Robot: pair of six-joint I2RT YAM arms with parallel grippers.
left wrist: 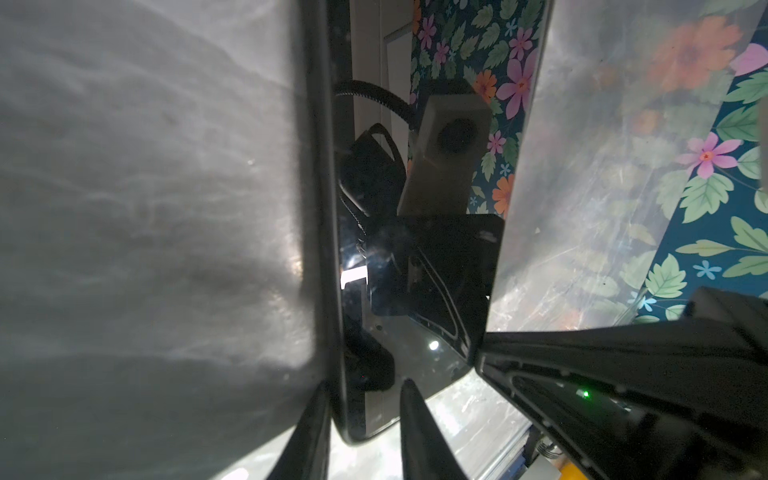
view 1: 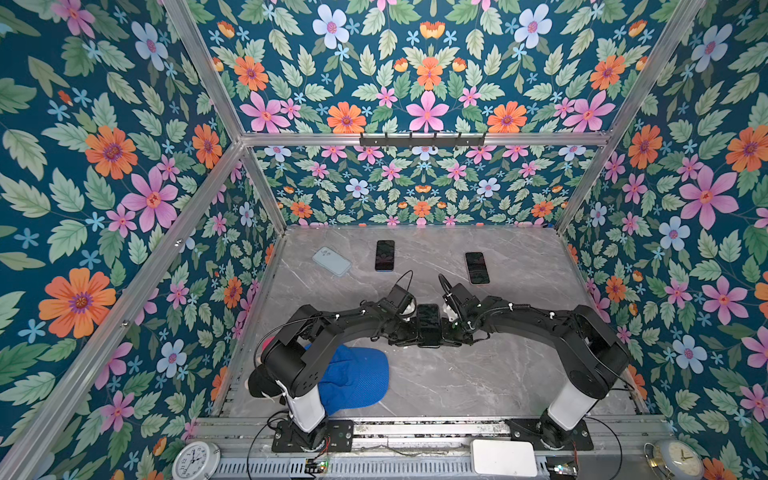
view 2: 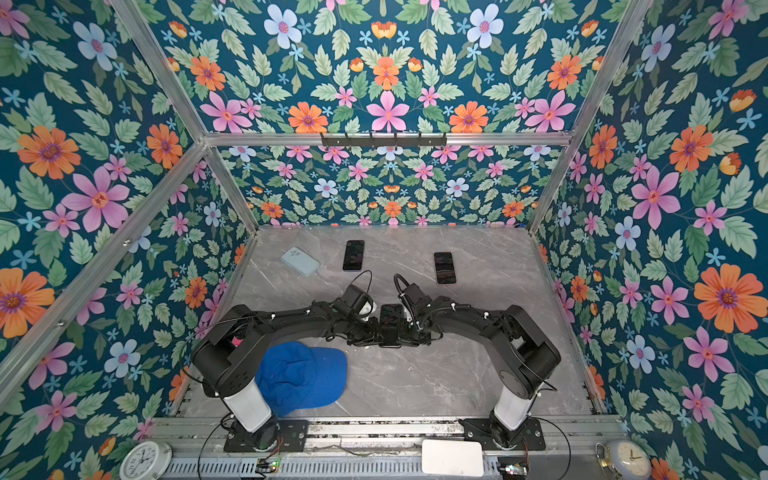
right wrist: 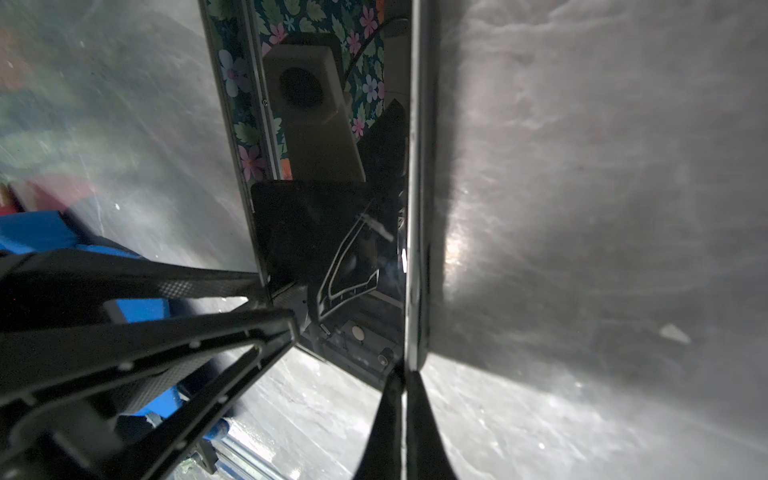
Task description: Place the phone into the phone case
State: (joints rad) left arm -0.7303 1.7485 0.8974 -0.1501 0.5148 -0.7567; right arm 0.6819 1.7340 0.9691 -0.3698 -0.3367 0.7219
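The grey marble table [view 1: 457,374] is walled by floral panels on three sides, with the metal rail of the arm bases along its near edge. Open marble lies between the phone [view 1: 429,322] and that rail, and also toward the right wall.

A blue cap [view 1: 353,382] fills the near left corner, partly under the left arm. Near the back edge lie a pale blue phone case [view 1: 331,261], back up, and two spare dark phones [view 1: 385,255] [view 1: 477,268], screens up. All three are well apart from the grippers. Two clocks [view 1: 195,461] [view 1: 675,459] and a white box [view 1: 503,457] sit beyond the rail.

Both arms rise from their bases, bend at the elbow and reach low toward the middle, where their wrists meet from opposite sides. The phone sits between them at mid-table, its dark screen facing up in both top views. Whether it rests on the marble or just above it cannot be told.

The left gripper [left wrist: 365,386] straddles one long edge with a narrow gap, and whether it presses cannot be told. The right gripper [right wrist: 405,370] is closed, with its tips at the rim of the opposite edge.
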